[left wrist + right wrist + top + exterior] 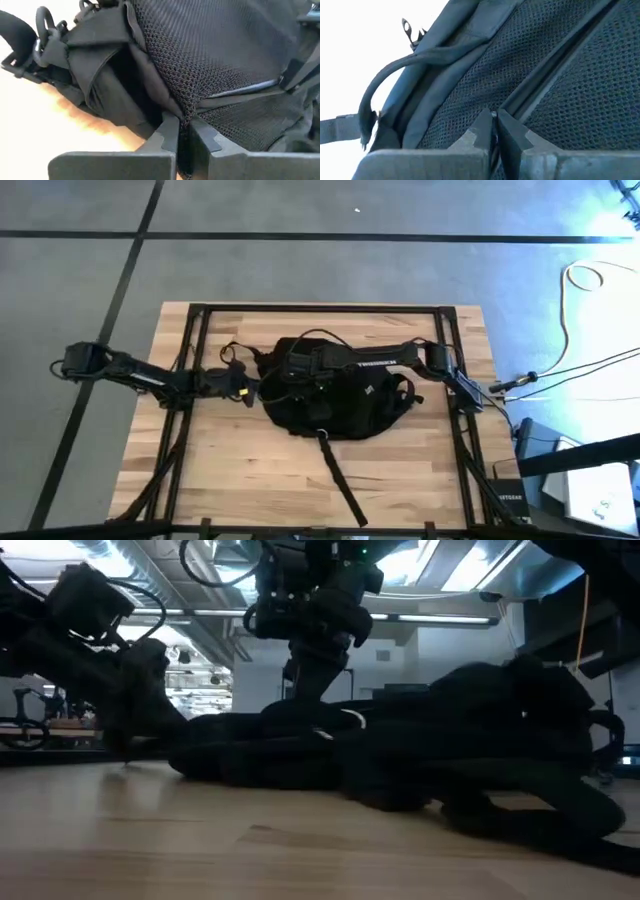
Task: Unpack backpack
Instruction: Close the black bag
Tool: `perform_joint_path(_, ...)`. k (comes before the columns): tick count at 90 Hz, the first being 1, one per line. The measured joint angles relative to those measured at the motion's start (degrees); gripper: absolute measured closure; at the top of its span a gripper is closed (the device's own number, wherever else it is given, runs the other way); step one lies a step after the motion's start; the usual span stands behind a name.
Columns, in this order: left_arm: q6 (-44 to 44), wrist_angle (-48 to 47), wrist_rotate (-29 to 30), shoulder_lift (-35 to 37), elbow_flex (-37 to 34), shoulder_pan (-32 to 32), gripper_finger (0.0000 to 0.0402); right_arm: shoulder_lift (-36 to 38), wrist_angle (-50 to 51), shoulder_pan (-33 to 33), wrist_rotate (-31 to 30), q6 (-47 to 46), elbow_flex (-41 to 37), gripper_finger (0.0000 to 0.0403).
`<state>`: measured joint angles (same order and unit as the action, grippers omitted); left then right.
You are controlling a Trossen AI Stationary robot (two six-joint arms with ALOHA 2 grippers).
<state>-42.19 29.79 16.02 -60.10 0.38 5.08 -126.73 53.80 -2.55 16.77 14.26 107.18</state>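
The black backpack lies flat in the middle of the wooden table, one strap trailing toward the near edge. My left gripper comes in level from the left and is shut on the pack's left side; its wrist view shows black mesh and an open fold of fabric. My right gripper reaches from the right across the pack's far part and points down onto it. Its fingers are shut at a seam line on the mesh panel. My left gripper pinches a raised fold of the black mesh between its two fingers at the pack's left side, coming in level from the table's left. The pack rests on the table. My right gripper pinches a small pale piece at the end of the dark seam line, from above. What the piece is cannot be told.
A black metal frame runs around the table top, with rails along the left and right sides. Bare wood lies between the pack and the near edge. Cables and gear sit off the table to the right.
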Motion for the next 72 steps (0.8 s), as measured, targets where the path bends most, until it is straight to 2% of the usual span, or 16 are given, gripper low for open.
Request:
perform_joint_path(17, 0.22, -3.85, 0.76, 5.51, 0.04, 0.00, 0.0401, 0.26, 2.23, -0.02, -1.18, -1.25, 0.09, 0.0402)
perform_joint_path(43, 1.26, -6.41, 1.48, 7.84, 0.02, -0.22, 0.0401, 1.32, 5.54, 2.14, -1.02, -0.73, -0.14, 0.0402)
perform_joint_path(48, 1.33, -8.69, 3.56, 8.20, -0.15, 0.02, 0.0401, 2.42, 9.22, 2.86, 0.94, -0.76, -2.06, 0.0401)
perform_joint_path(60, 1.56, -10.50, 3.92, 10.19, -0.13, 0.00, 0.0401, 8.00, 3.34, 2.89, 0.36, -3.01, -11.10, 0.0401)
perform_joint_path(72, 1.76, -10.52, 3.06, 12.26, -0.11, -0.10, 0.0401, 15.89, -7.92, 2.61, -1.14, -6.41, -22.72, 0.0401)
